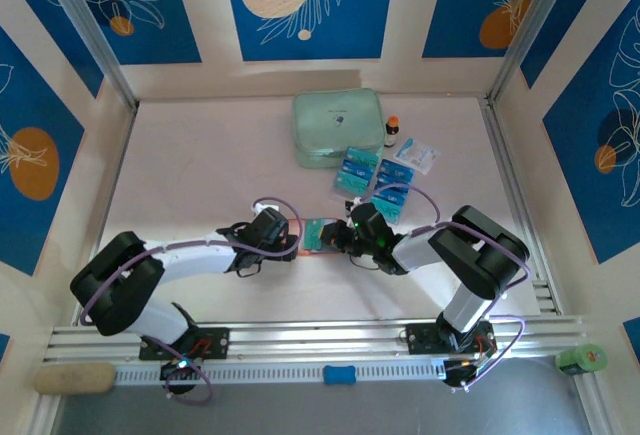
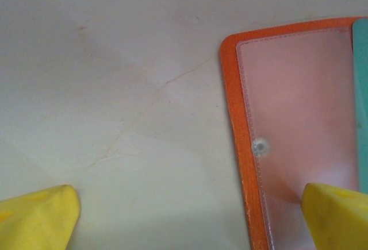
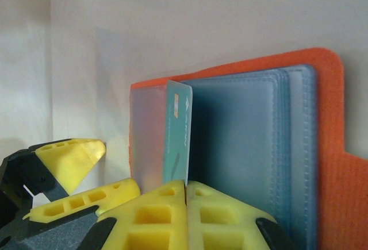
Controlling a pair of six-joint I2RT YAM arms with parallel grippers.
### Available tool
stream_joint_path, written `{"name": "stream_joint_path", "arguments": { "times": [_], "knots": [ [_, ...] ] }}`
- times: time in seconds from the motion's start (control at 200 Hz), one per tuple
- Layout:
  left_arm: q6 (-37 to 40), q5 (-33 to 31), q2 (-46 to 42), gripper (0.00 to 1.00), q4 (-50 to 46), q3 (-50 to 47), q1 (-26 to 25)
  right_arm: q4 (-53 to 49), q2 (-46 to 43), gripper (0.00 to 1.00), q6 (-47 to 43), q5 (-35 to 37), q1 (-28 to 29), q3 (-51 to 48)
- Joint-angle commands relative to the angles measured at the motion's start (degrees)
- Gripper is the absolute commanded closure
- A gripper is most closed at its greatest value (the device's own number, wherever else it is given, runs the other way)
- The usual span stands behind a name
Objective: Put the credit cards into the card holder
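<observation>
Right hand (image 3: 185,193) is pressed together on one teal card (image 3: 177,129), and the card's edge stands in the open card holder (image 3: 328,118) between the clear flap and the blue sleeves. I'd call that partway in, not seated. Left hand (image 2: 190,201) is spread wide, with one finger over the holder's clear pocket, probably to steady it. Several credit cards (image 1: 357,168) lie farther back beside the green case (image 1: 338,127), so most of the job remains. The holder sits mid-desk (image 1: 200,175) with bare surface to the left, and both hands crowd it.
</observation>
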Motion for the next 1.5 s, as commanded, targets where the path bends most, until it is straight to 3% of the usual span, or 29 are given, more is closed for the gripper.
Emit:
{"name": "stream_joint_path", "arguments": {
  "times": [0.0,1.495],
  "knots": [
    [-1.15,0.12,-0.27,0.0,-1.35,-1.5,0.57,-3.79,-1.26,1.0,-0.55,-0.93,0.48,-1.21],
    [-1.15,-0.02,-0.8,0.0,-1.26,-1.79,0.56,-11.55,3.86,1.0,-2.49,-6.74,-0.49,5.51]
  ]
}}
